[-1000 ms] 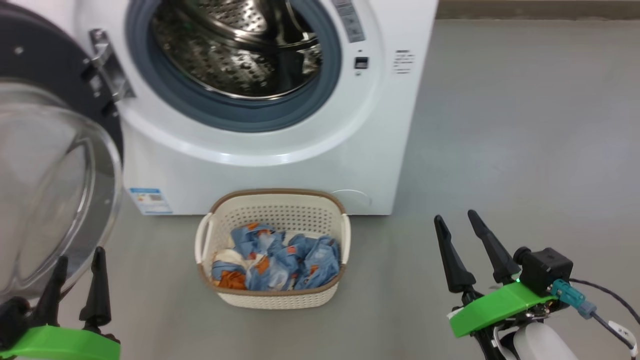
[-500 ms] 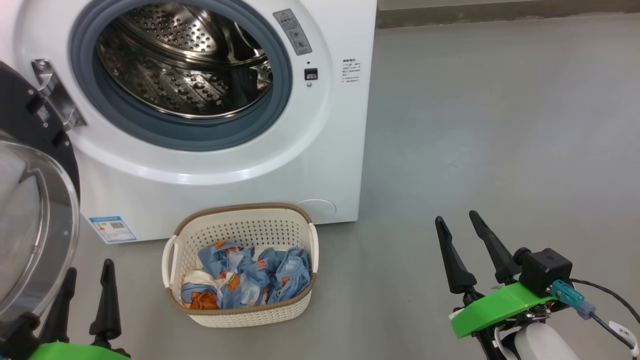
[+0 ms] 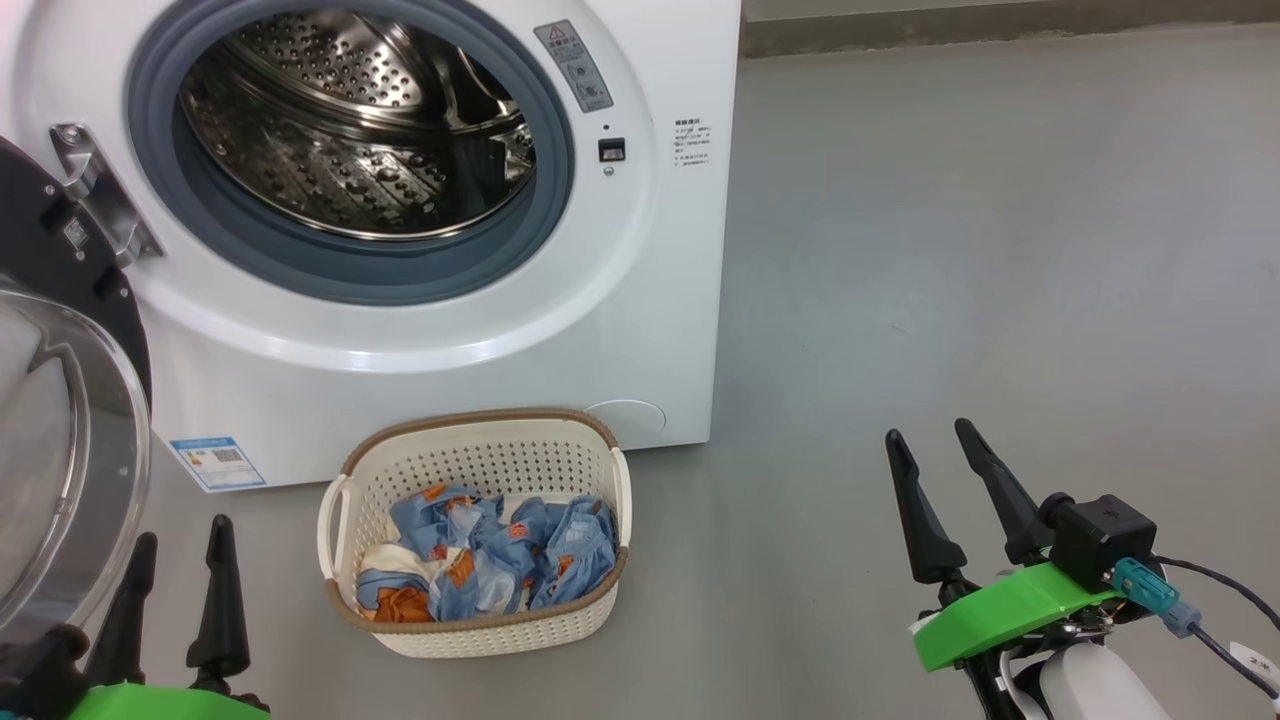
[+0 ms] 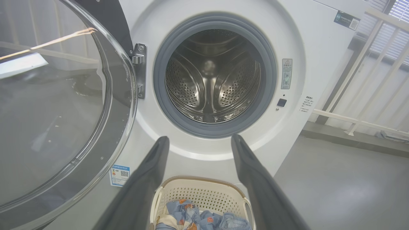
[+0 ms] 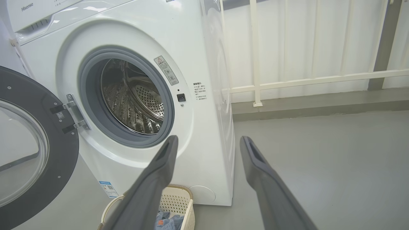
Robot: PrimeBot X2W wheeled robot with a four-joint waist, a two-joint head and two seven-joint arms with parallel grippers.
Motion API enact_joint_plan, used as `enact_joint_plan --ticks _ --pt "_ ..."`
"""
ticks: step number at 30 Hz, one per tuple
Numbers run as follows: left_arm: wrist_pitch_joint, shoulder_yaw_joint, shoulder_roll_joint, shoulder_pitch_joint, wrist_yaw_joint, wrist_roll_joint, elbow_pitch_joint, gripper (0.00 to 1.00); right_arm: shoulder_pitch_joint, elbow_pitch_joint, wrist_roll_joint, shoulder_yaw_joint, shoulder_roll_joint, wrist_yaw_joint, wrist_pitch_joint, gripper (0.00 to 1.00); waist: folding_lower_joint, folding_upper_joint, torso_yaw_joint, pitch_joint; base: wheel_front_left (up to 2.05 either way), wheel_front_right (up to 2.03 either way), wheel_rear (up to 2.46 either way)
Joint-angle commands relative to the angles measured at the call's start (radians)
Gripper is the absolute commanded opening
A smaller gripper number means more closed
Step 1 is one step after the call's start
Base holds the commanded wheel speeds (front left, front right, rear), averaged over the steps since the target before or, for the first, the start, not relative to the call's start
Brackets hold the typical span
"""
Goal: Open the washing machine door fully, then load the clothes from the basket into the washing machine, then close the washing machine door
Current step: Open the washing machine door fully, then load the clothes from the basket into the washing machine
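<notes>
Since earlier: head camera swung, picture slid left, things unmoved | left tool (image 3: 183, 530), right tool (image 3: 929, 430): both spread, empty | washing machine door (image 3: 60, 480) wide open, left | clothes (image 3: 480, 560) heaped in basket (image 3: 470, 420), just before washing machine (image 3: 440, 390) | advice: descend over heap's middle, pinch deep, clear the rim.

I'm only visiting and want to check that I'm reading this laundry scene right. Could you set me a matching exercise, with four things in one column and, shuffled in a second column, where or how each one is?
Things:
1. washing machine door
2. clothes
3. basket
4. drum

Place or state:
A. standing on the floor in front of the washing machine
B. swung open on its hinge
C. shiny steel, ringed by a grey gasket
D. heaped inside the basket

Pairs: 1-B, 2-D, 3-A, 4-C
</notes>
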Motion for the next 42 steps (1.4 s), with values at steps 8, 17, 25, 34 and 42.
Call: enact_joint_plan --ticks 8,17,25,34,42 --pt "-0.006 0.050 0.016 -0.015 -0.015 0.029 -0.016 1.00 -0.014 -0.017 -0.020 0.008 0.003 0.006 -0.009 1.00 0.0000 -0.0001 0.005 0.001 0.00 0.00 0.00" --pt "-0.006 0.059 0.010 -0.015 -0.023 0.043 -0.012 1.00 -0.016 -0.014 -0.024 0.004 0.005 0.006 -0.009 1.00 0.0000 -0.0001 0.012 0.002 0.00 0.00 0.00" --pt "-0.006 0.063 0.007 -0.014 -0.030 0.046 -0.009 1.00 -0.015 -0.014 -0.026 0.006 0.006 0.006 -0.009 1.00 0.0000 -0.0001 0.013 0.002 0.00 0.00 0.00" --pt "-0.006 0.069 0.003 -0.015 -0.039 0.052 -0.007 1.00 -0.014 -0.017 -0.026 0.008 0.006 0.006 -0.009 1.00 0.0000 -0.0001 0.013 0.001 0.00 0.00 0.00" --pt "-0.006 0.066 0.003 -0.016 -0.039 0.057 -0.002 1.00 -0.012 -0.017 -0.025 0.009 0.007 0.006 -0.009 1.00 0.0000 -0.0001 0.015 0.002 0.50 -0.50 0.00"
